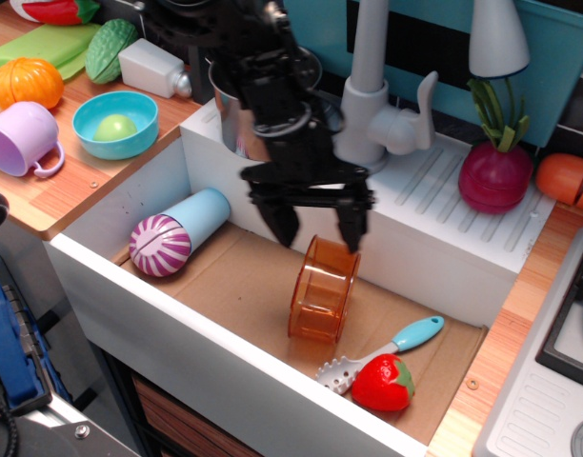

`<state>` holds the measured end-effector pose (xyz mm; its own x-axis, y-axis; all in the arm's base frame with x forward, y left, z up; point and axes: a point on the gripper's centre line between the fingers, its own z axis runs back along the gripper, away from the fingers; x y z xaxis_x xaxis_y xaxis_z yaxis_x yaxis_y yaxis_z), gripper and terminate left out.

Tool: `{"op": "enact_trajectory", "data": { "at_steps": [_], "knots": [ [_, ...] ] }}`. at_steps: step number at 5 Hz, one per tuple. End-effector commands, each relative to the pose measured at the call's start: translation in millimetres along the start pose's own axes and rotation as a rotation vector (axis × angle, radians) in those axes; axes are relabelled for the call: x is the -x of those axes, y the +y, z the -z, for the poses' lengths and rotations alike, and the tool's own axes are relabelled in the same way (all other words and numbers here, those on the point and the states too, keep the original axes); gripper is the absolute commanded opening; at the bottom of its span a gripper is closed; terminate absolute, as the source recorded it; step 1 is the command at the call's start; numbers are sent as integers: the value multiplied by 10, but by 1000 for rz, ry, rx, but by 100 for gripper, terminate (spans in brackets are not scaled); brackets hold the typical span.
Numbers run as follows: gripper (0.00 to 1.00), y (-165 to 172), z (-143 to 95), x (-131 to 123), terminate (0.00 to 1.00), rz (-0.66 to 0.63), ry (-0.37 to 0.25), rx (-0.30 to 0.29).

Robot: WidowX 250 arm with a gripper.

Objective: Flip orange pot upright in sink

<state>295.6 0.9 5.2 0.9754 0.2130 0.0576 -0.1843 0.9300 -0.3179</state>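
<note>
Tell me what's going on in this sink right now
A robot arm's gripper hangs open just above the orange pot, which lies on its side on the sink floor. The fingers are spread over the pot's upper end and nothing is gripped yet, so the pot is not upright. Also in the sink are a blue cup, a purple onion, a spatula and a strawberry.
</note>
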Motion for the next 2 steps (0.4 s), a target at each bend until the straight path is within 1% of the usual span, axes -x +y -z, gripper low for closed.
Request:
{"op": "enact_trajectory", "data": {
  "at_steps": [1, 2],
  "knots": [
    [100, -138, 40, -83, 0, 17, -54, 39],
    [100, -191, 49, -30, 0, 9, -51, 15]
  ]
}}
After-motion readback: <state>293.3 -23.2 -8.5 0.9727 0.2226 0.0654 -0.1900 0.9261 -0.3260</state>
